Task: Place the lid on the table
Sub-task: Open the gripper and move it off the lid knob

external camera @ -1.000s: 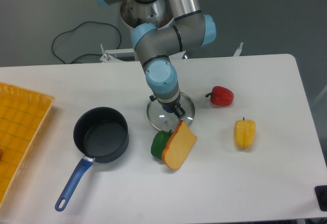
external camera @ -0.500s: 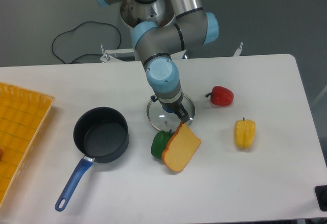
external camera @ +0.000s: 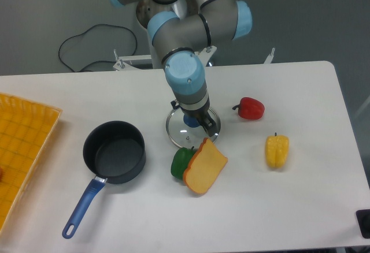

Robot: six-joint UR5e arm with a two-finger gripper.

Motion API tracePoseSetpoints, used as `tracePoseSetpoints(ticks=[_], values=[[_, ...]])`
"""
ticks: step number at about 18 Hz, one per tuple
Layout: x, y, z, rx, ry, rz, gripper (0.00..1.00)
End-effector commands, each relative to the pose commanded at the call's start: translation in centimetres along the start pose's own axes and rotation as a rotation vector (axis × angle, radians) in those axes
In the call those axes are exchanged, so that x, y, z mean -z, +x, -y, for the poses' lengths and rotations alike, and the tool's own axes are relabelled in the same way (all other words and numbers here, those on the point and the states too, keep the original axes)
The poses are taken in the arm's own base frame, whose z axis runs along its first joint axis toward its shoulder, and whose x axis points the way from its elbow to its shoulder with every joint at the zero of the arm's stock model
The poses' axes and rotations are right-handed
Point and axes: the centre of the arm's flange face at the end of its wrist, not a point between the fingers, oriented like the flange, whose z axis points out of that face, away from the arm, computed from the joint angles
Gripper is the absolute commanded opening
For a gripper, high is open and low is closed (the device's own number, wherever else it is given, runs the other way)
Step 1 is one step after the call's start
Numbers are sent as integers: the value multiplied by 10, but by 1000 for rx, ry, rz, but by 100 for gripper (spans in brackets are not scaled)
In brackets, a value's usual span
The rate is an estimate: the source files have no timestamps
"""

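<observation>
The lid (external camera: 180, 130) lies flat on the white desk (external camera: 300, 195) at frame centre, just above the green pepper (external camera: 180, 162) and cheese wedge (external camera: 204, 166). The claw (external camera: 195, 120) hangs over its blue knob; it is open and not gripping.

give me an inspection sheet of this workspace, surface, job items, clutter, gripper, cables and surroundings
Surface: white table, no spills seen.
Job's things: glass lid lies flat on the table, off the saucepan.
Clutter: green pepper touching cheese wedge at the lid's front edge; red pepper; yellow pepper; yellow tray at left.
Gripper: gripper over the lid's blue knob; open.
Cables: black cable behind the table.
Surroundings: grey floor, nothing else seen.
</observation>
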Motion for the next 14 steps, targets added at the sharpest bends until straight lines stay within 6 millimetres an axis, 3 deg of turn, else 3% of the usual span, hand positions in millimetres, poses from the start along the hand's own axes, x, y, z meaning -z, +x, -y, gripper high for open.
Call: tracePoseSetpoints(ticks=[6, 14], values=[[29, -5, -2, 0, 32, 54, 100], [35, -7, -8, 11, 36, 67, 100]])
